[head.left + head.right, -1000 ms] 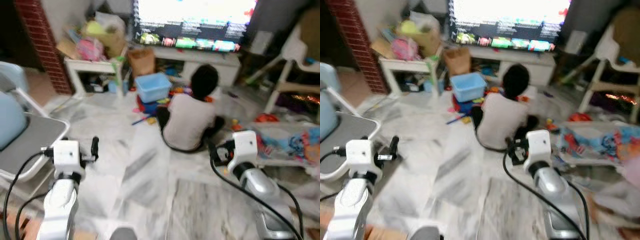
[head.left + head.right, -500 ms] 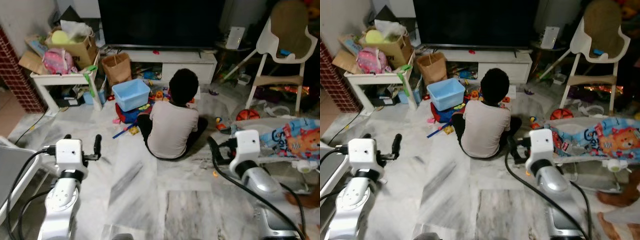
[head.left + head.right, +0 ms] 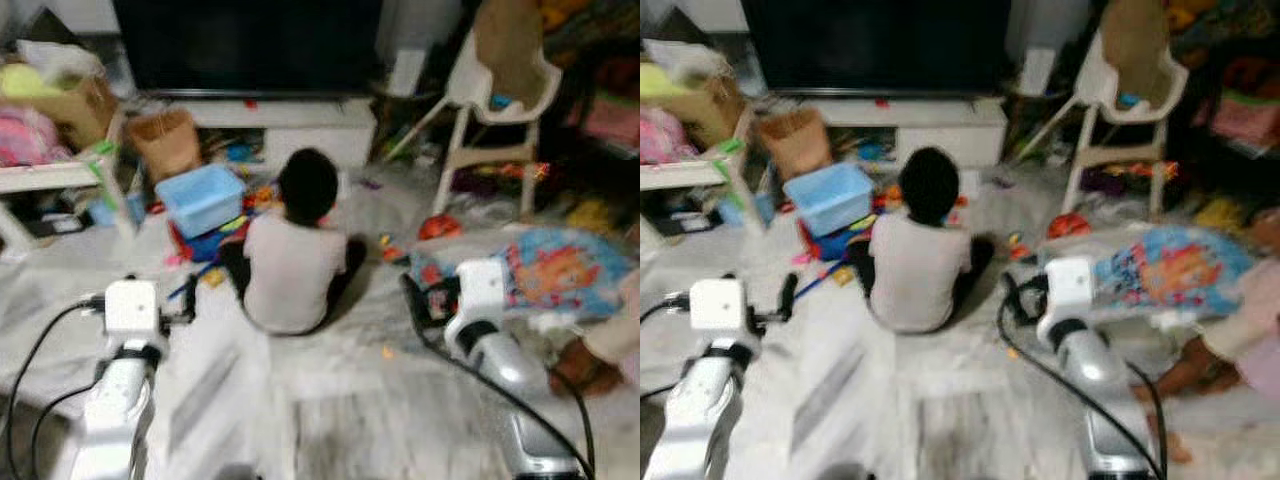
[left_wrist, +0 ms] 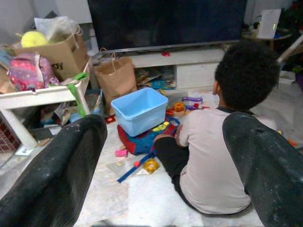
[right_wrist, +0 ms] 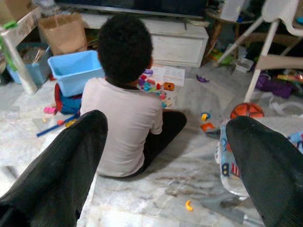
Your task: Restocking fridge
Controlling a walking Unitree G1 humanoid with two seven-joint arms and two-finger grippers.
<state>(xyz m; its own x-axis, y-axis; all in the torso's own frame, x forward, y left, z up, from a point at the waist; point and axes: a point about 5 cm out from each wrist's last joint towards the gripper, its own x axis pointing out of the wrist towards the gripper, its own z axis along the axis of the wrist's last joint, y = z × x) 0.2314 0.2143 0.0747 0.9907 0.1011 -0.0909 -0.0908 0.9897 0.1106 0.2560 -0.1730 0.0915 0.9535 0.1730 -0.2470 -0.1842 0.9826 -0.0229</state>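
Note:
My left gripper (image 4: 165, 161) is open with nothing between its black fingers (image 4: 57, 170). It is held out low over the marble floor (image 3: 330, 400), left of a person (image 3: 290, 260) who sits on the floor facing away. My right gripper (image 5: 165, 156) is also open and holds nothing. It sits just right of that person, with its fingertips (image 3: 415, 300) well short of the person. The head views are blurred.
A dark TV (image 3: 240, 45) stands on a white cabinet (image 3: 290, 120) ahead. A blue bin (image 3: 200, 195), a paper bag (image 3: 165, 140) and scattered toys lie before it. A white high chair (image 3: 495, 100) and a colourful mat (image 3: 560, 270) are on the right, beside another person's leg (image 3: 595, 350).
The head camera has swung to the right, so the whole room has slid left and blurred. The bright TV screen has gone dark. Both arms have swung with the camera, grippers still open.

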